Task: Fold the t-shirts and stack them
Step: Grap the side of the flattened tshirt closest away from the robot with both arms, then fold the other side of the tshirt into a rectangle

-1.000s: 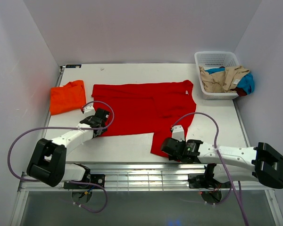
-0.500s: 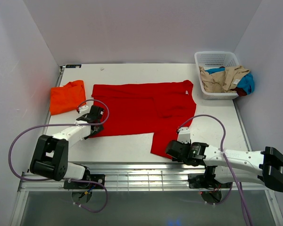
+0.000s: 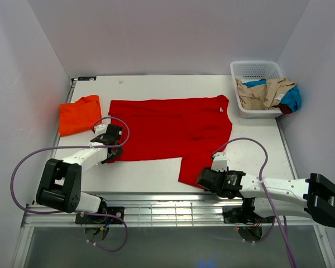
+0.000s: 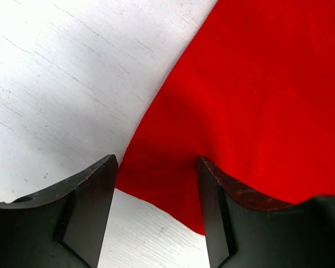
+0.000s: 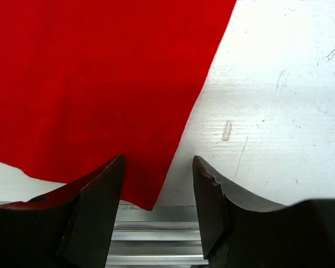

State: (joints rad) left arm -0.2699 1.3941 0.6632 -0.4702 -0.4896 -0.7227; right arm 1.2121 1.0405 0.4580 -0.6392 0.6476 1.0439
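Red shirt: large bright red cloth t-shirt, flat across the white table.
Orange shirt: bright orange cloth t-shirt, folded flat far left, folds unreadable.
Left gripper: released, straddling the red corner.
Right gripper: released over the red hem; contact unclear.

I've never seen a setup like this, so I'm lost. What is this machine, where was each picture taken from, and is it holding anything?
Two robot arms are bolted at the near edge of the table. The wide picture comes from a fixed camera above and behind them; each close-up comes from a wrist camera looking past its own dark fingers. A red t-shirt lies spread out, an orange t-shirt on its left, a white basket of clothes at the far right. The left gripper and right gripper stand open at that shirt's near corners; nothing is held.
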